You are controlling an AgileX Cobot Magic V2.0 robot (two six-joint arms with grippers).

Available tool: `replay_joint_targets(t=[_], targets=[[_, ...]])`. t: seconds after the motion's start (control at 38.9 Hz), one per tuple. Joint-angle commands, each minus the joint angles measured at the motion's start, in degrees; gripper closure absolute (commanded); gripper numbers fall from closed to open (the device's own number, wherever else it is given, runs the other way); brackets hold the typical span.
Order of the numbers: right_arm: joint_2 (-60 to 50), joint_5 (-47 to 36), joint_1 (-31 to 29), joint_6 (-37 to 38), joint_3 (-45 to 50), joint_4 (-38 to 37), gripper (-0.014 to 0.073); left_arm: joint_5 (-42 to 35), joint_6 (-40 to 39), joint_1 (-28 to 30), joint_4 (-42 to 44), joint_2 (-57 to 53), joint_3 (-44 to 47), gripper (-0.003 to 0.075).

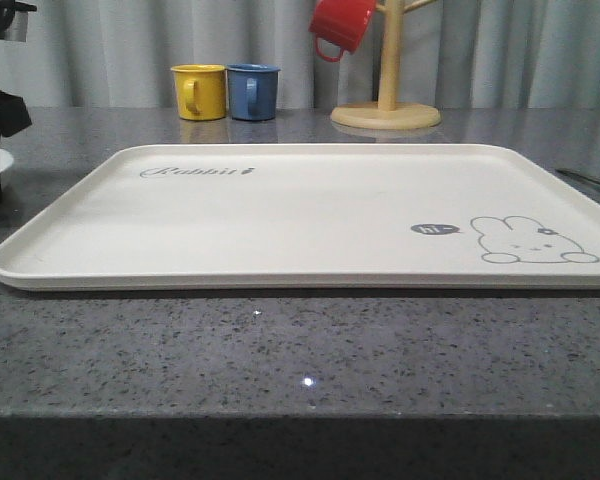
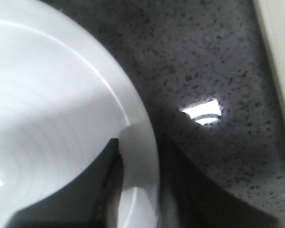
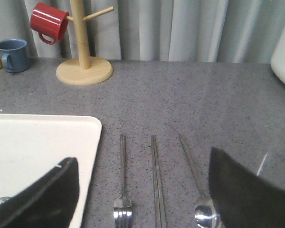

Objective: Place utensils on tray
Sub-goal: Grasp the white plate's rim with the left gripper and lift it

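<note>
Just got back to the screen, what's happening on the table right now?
Nothing is on the tray yet. The left gripper sits at the rim of the white plate, one finger over it and one outside. The right gripper is open above the fork, chopsticks and spoon, which lie on the counter beside the tray.

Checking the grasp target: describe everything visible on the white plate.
The plate is round, shallow and glossy white, likely ceramic, with faint concentric rings, a broad rim and bright glare spots. It lies flat on the speckled grey counter, beside the tray and apart from it. The left tool straddles its rim, one finger over the plate, one outside. In the front view, a sliver shows at the left edge.
</note>
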Motion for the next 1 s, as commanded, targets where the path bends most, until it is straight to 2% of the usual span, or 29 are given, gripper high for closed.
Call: replay_joint_targets(t=[0.0,0.26,0.46,0.57,0.72,0.98], targets=[[0.74,-4.13,-0.31,-0.49,-1.88,-0.32,0.0011,-0.56,-0.03,-0.42,-0.96,-1.45,-1.31,0.0735],[0.74,-4.13,-0.31,-0.49,-1.88,-0.32,0.0011,2.12,0.10,-0.42,-0.02,-2.47,-3.91,0.0738],[0.74,-4.13,-0.31,-0.49,-1.88,-0.32,0.0011,8.13,0.10,-0.46,0.09,-5.89,-11.21,0.0738],[0.74,-4.13,-0.31,-0.49,-1.88,-0.32,0.0011,14.38,-0.22,-1.92,2.10,-6.16,-16.60,0.0738],[0.74,-4.13,-0.31,-0.49,-1.88,-0.32,0.0011,16.45,-3.15,-7.96,8.57,-6.05,-22.96,0.0738],[0.74,-4.13,-0.31,-0.49,-1.88,-0.32,0.0011,15.99,-7.55,-23.59,9.51,-4.71,-27.39,0.0738]])
